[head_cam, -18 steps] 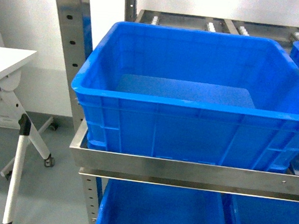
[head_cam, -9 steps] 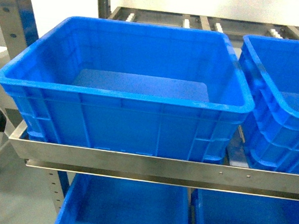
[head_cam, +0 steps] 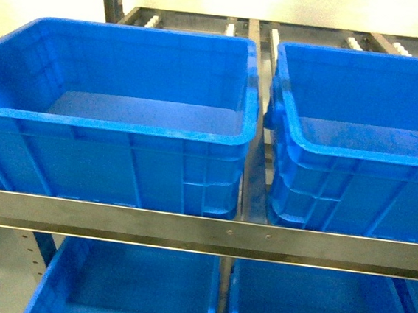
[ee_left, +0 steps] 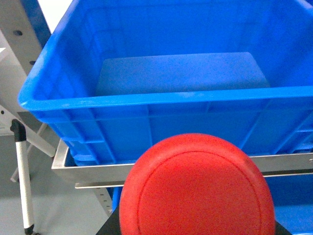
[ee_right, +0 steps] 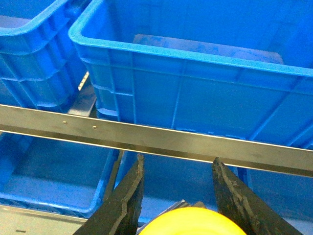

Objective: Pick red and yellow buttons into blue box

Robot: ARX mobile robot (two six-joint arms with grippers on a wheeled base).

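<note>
You'll find no readable writing on anything here. On your left, the left blue box [head_cam: 115,129] sits on the steel shelf rail [head_cam: 202,230], nothing visible inside. The red button [ee_left: 195,188] fills the left wrist view, below and in front of that box's rim; the left gripper itself is mostly hidden, but nearly closed, most likely holding the button. To the right stands a second blue crate [head_cam: 357,152], nothing visible in it either. The right gripper [ee_right: 178,196] has its fingers apart, flanking the yellow button [ee_right: 193,223]; contact isn't visible.

Head cam looks straight at the shelf rail [head_cam: 202,230], angled slightly down, pretty close. Both wrist cams sit lower, aiming past their claw tips at the same rail and blue box [ee_left: 146,103] fronts ahead.
</note>
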